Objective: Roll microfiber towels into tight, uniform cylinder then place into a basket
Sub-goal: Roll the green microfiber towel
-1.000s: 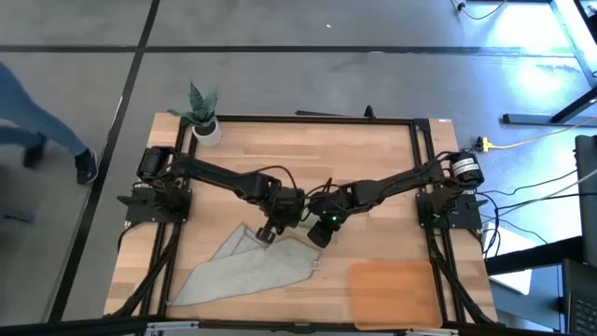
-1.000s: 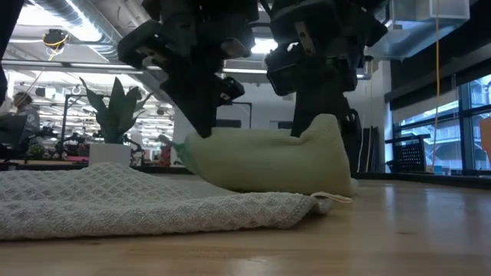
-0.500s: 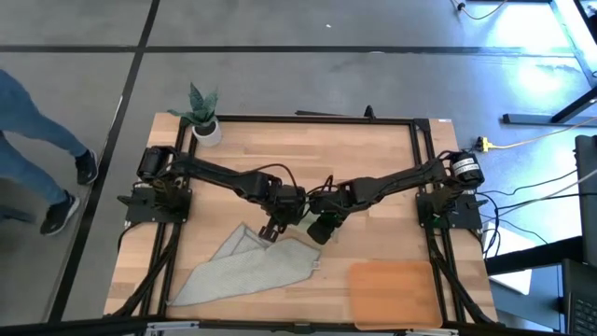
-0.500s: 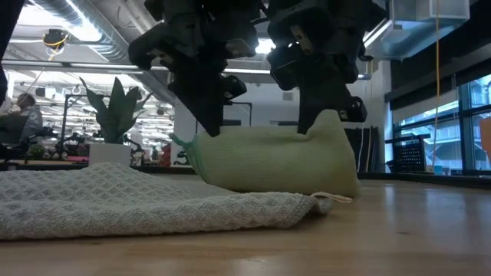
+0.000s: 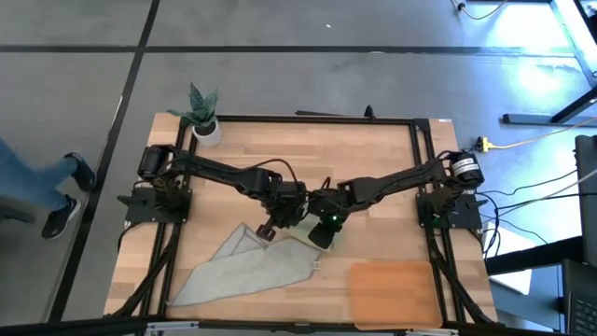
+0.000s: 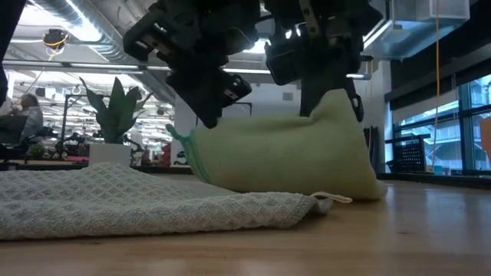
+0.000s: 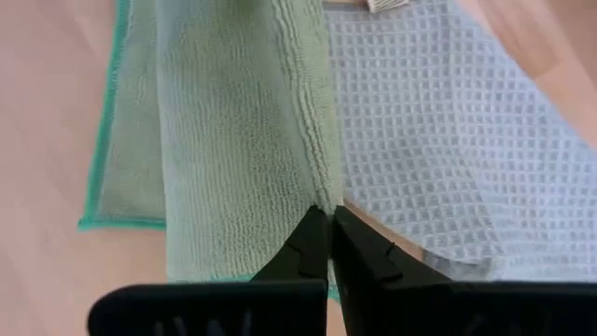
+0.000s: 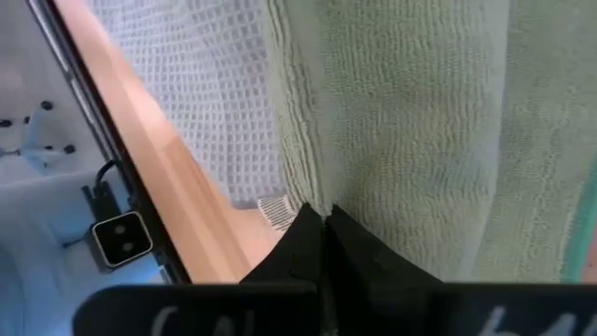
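The pale green towel point(image 6: 284, 157) is bunched between my two grippers at the middle of the table, and its lower part rests on the tabletop and on the grey towel's edge. My left gripper point(image 5: 269, 227) is shut on its left end and my right gripper point(image 5: 322, 233) on its right end. The grey waffle towel point(image 5: 247, 271) lies spread flat near the front left. The basket point(image 5: 392, 291) lies flat at the near right corner. My left gripper pinches a raised fold of the green towel point(image 7: 320, 191) between its two fingers, at the towel's left end point(image 6: 201, 134). The fingers slant down from above. The cloth hangs below them with its bottom on the table. My right gripper pinches the same raised fold point(image 8: 312, 191) at the towel's right end point(image 6: 331, 100), fingers slanting down from above. This end stands higher than the left one. The cloth falls from it to the table point(image 6: 368, 192), fairly taut along the top edge.
A small potted plant point(image 5: 201, 112) stands at the far left corner. A black frame point(image 5: 415, 168) runs around the table edge. A person's legs point(image 5: 37, 191) pass on the floor left of the table. Bare wood lies at the far half of the table.
My right gripper has risen a little, still shut on the green towel. The towel's right end has been drawn up with it, so the cloth stands taller on that side while its bottom stays on the table. My left gripper has kept its place.
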